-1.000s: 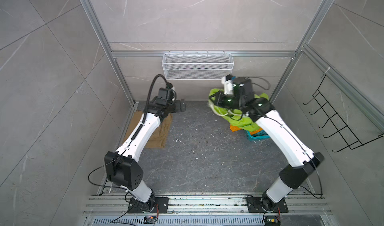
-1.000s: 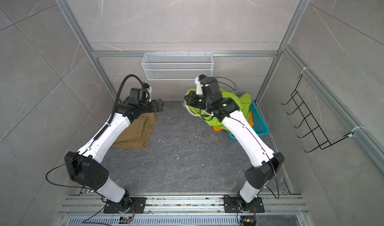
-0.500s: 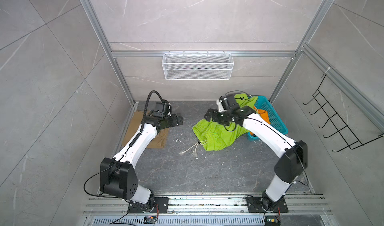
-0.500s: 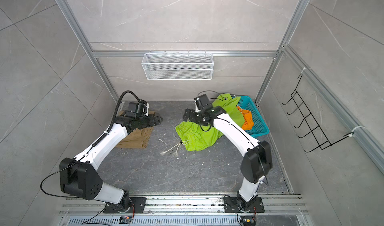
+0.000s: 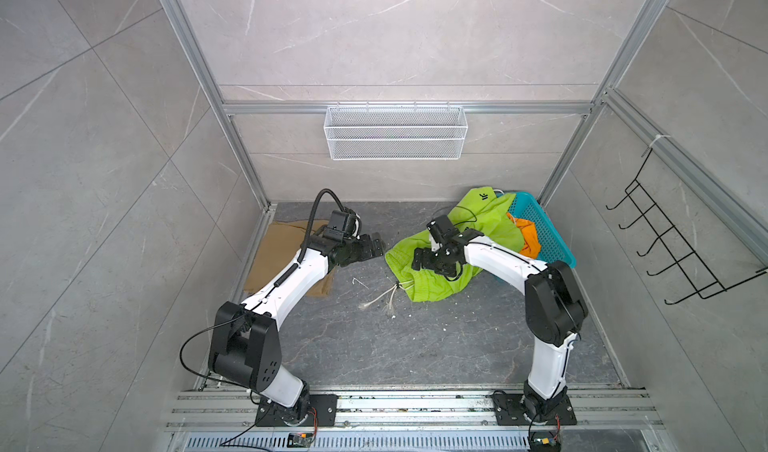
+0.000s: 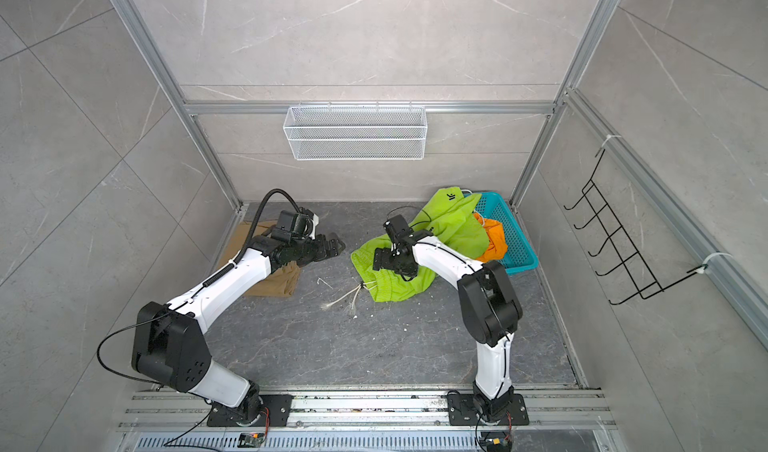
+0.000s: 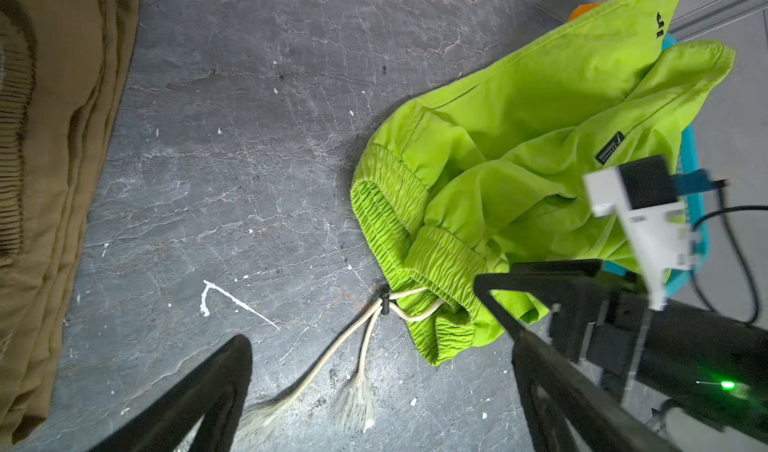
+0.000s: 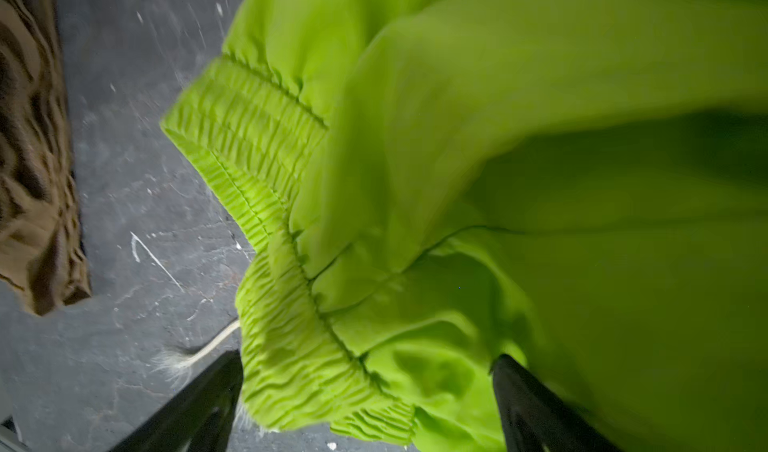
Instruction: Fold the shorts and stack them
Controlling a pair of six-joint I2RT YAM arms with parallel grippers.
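The khaki shorts (image 5: 276,246) lie folded flat along the table's left edge. Just beside them the left gripper (image 5: 376,246) hangs over bare table, jaws spread wide and empty. Right of centre the lime green shorts (image 5: 432,283) sit crumpled, their cream drawstring (image 5: 380,296) trailing toward the front edge (tassels frayed). One leg is draped up over the teal basket (image 5: 544,229) in the back right corner. The right gripper (image 5: 420,258) is low over the green waistband, jaws apart, clamping nothing. The orange shorts (image 5: 528,238) are bunched inside the basket.
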